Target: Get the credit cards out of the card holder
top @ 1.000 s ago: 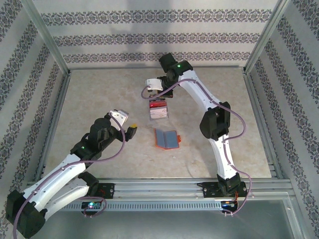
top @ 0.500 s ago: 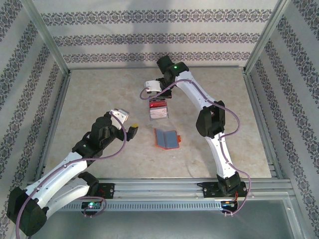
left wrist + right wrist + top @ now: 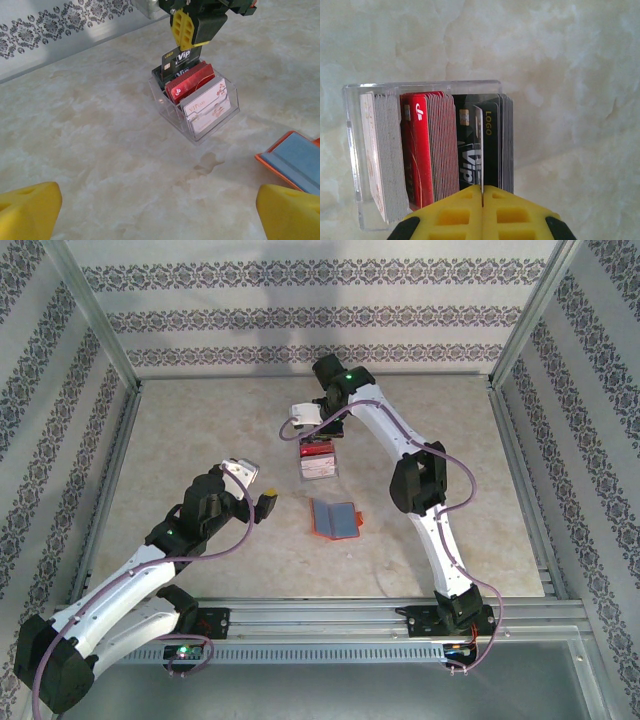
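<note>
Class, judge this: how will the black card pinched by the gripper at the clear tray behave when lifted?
Probably stiff: the black card looks flat in the right gripper, with no sag. Likely light, being thin. Its smooth-looking face may slip, since only the top edge is pinched.

Printed on black card: white "ViP", with gold "LOGO" at its 10 o'clock corner. On pale card, at 5 o'clock from black one in clear tray: "VIP" over small unreadable script. On red card: white mark, illegible.
</note>
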`<control>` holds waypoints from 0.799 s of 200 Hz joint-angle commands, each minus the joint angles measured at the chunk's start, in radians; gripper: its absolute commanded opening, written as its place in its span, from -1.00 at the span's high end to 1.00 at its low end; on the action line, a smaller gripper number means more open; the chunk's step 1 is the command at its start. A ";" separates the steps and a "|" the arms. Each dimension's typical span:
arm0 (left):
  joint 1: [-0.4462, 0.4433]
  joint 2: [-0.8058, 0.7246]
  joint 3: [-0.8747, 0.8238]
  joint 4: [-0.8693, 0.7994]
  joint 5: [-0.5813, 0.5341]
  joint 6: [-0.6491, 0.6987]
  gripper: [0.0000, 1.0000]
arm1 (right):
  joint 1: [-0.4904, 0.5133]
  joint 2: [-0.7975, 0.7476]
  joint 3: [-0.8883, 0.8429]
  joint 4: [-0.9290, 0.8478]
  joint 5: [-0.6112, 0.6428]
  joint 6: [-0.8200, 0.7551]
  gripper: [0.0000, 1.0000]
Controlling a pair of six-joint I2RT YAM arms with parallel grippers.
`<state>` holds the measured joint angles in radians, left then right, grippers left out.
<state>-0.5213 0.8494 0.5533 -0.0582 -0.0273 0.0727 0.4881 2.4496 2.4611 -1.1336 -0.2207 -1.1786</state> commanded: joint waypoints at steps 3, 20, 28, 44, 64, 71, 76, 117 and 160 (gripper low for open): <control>0.017 0.002 0.009 0.041 0.004 -0.004 -0.99 | -0.003 0.028 0.032 0.001 0.016 -0.012 1.00; 0.020 0.005 0.011 0.042 0.007 -0.005 -0.99 | -0.003 0.032 0.032 0.010 0.008 -0.007 1.00; 0.019 0.006 0.011 0.042 0.008 -0.005 -0.99 | -0.003 0.035 0.034 0.018 0.006 0.000 1.00; 0.021 0.005 0.009 0.044 0.009 -0.007 -0.99 | -0.003 0.041 0.033 0.028 0.004 0.004 1.00; 0.021 0.006 0.009 0.043 0.009 -0.007 -0.99 | -0.003 0.049 0.033 0.037 0.001 0.010 0.99; 0.021 0.005 0.011 0.042 0.010 -0.007 -0.99 | -0.004 0.052 0.033 0.040 0.000 0.011 0.98; 0.021 0.005 0.011 0.041 0.010 -0.007 -0.99 | -0.005 0.052 0.033 0.041 0.000 0.013 0.98; 0.023 0.007 0.011 0.042 0.012 -0.008 -0.99 | -0.004 0.050 0.032 0.043 -0.003 0.023 0.79; 0.026 0.008 0.010 0.046 0.015 -0.013 -0.99 | -0.003 0.027 0.032 0.052 -0.017 0.035 0.69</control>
<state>-0.5083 0.8566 0.5533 -0.0578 -0.0265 0.0727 0.4877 2.4844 2.4657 -1.0924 -0.2214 -1.1580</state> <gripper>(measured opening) 0.997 0.138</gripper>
